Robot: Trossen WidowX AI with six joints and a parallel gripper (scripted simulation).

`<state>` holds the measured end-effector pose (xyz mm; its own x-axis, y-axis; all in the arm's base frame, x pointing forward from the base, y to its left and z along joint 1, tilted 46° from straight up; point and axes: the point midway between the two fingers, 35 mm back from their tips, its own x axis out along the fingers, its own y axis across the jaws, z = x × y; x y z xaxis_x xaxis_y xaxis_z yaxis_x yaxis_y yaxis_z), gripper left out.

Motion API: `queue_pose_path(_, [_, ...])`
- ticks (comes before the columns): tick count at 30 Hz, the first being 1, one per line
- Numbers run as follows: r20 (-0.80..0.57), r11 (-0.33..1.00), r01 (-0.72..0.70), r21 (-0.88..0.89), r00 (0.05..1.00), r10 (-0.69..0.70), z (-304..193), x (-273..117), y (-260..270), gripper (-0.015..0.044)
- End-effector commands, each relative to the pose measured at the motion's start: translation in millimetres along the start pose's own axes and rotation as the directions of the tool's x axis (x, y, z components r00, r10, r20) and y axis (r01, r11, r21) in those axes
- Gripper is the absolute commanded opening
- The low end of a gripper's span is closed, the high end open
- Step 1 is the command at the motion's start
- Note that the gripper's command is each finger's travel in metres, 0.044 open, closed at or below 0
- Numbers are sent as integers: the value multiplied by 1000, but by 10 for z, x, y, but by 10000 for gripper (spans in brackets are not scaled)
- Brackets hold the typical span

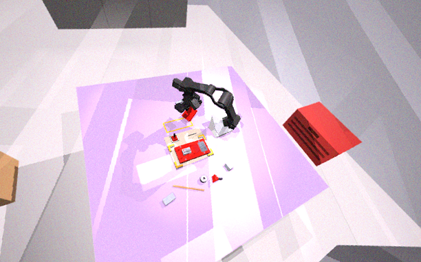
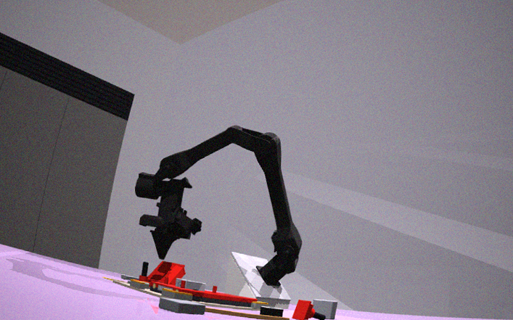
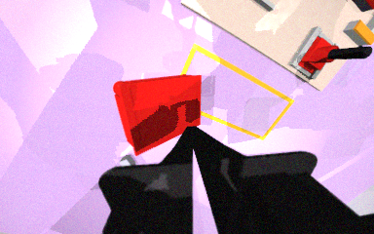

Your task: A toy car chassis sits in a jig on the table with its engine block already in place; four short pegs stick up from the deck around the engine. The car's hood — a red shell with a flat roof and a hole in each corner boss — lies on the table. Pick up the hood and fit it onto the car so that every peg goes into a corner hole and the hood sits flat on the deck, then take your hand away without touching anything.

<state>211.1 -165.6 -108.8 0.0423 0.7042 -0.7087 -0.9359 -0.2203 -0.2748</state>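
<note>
red hood (image 1: 189, 113) (image 2: 167, 272) (image 3: 158, 112), tilted, just below the closed claw (image 1: 183, 107) (image 2: 162, 257) (image 3: 191, 131)

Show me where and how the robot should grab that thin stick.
Probably at the middle of the stick, coming from above, with one finger on each long side: it lies flat, long and narrow, so it should balance.

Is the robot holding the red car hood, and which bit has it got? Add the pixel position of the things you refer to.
Nothing is held: the pincer (image 1: 181, 108) (image 2: 161, 258) (image 3: 191, 131) is shut, and the hood (image 1: 189, 113) (image 2: 171, 271) (image 3: 158, 94) isn't between its fingers.
</note>
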Motion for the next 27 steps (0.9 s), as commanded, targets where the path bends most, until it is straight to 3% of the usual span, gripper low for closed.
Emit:
queue_pose_path(1, [-2, 1000, -2, -1, 1000, 2, -18, -111, 15, 0])
queue_pose_path(8, [-1, 1000, -2, -1, 1000, 2, -3, -775, -13, 0])
queue_pose_path(27, [-6, 1000, 5, 4, 1000, -5, -26, -746, -13, 0])
